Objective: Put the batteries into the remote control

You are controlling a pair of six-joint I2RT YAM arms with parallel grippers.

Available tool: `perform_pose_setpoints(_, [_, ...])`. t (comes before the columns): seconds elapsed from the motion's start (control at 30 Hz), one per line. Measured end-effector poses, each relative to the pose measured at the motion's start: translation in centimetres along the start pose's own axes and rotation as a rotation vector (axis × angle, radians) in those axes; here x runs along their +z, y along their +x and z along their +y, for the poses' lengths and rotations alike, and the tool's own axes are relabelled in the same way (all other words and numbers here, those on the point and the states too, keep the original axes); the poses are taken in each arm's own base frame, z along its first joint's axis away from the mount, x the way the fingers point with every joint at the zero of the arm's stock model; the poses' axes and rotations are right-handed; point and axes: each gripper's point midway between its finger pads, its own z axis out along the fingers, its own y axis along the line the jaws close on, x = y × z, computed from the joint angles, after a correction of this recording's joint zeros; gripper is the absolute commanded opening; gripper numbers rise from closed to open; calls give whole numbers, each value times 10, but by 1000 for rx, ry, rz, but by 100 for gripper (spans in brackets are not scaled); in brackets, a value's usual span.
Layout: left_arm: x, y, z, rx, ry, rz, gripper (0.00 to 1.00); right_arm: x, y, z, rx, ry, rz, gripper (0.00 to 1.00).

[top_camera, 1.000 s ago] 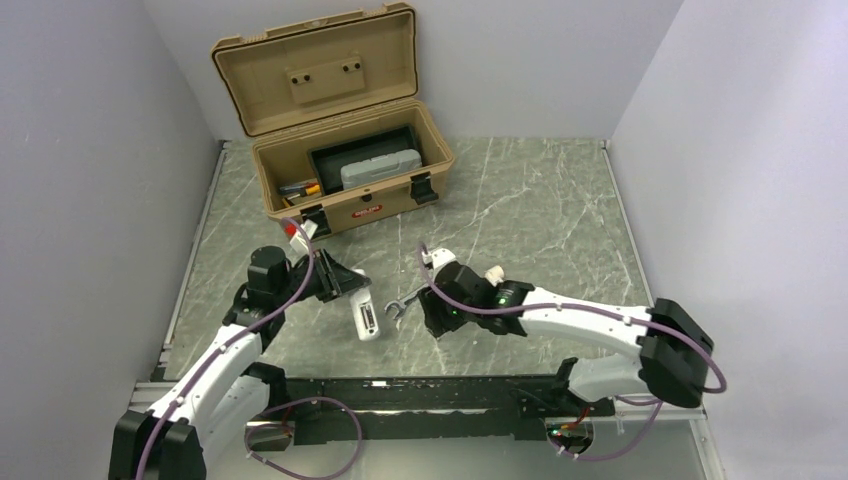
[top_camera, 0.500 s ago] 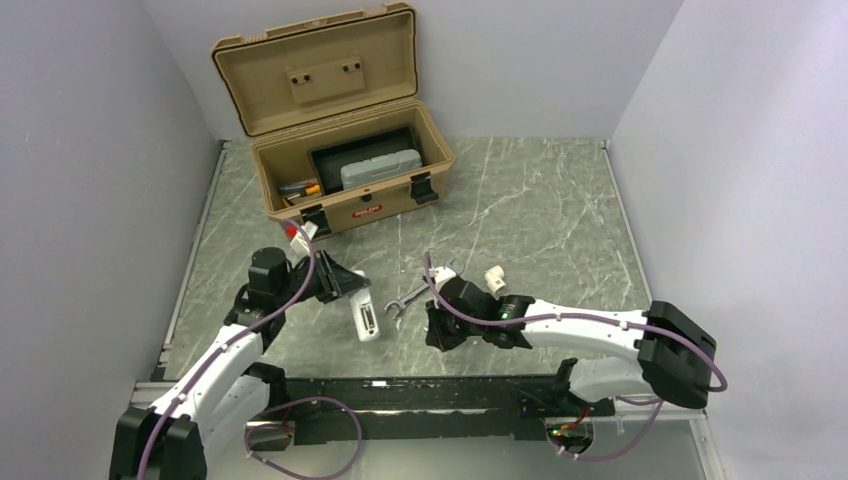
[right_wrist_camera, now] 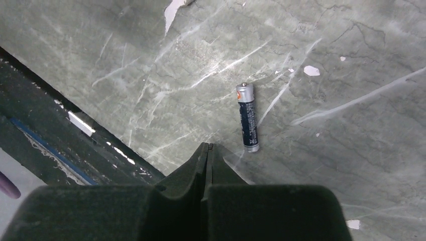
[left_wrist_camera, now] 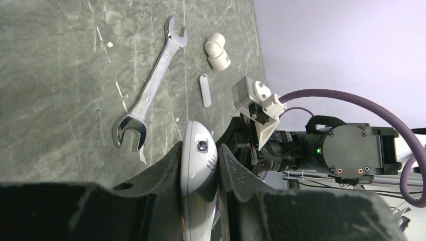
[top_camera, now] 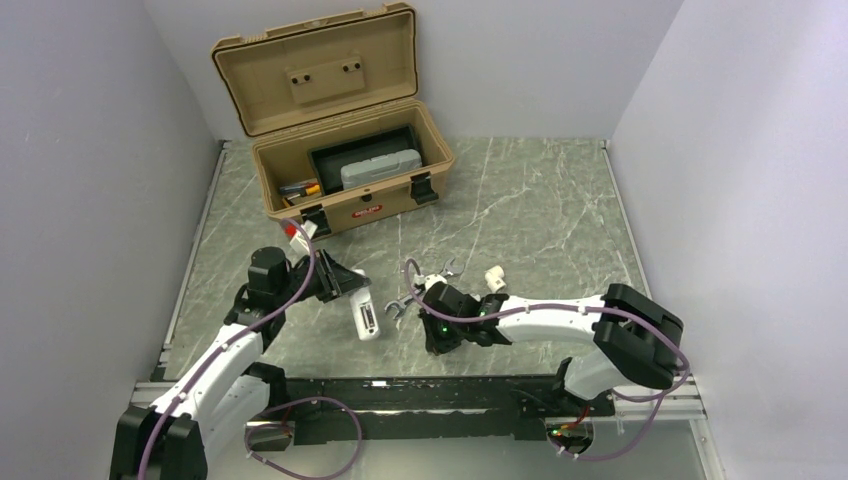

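Notably, left gripper (left_wrist_camera: 200,146) clamps the remote control (left_wrist_camera: 198,191); closed right gripper (right_wrist_camera: 207,146) sits beside a battery (right_wrist_camera: 247,118).

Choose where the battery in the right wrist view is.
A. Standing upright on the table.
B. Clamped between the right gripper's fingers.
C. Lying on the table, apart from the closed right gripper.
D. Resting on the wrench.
C: the battery lies flat on the table, just beyond the right gripper, whose jaws are shut with nothing between them.

Table (top_camera: 540,200) dark green, white-veined; toolbox (top_camera: 320,90) tan; wrench (left_wrist_camera: 152,85) silver; remote control (top_camera: 366,318) white; battery (right_wrist_camera: 247,118) black, silver-tipped.
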Motion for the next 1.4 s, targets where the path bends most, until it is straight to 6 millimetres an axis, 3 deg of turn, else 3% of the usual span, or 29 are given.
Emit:
perform_pose_setpoints(0.67, [0,-1,1,-4,-2,0,0,5,-11,-16,14,157,7,0])
perform_pose_setpoints(1.4, [2,0,1,-9,7,12,0,-4,-8,-36,15,265,13,0])
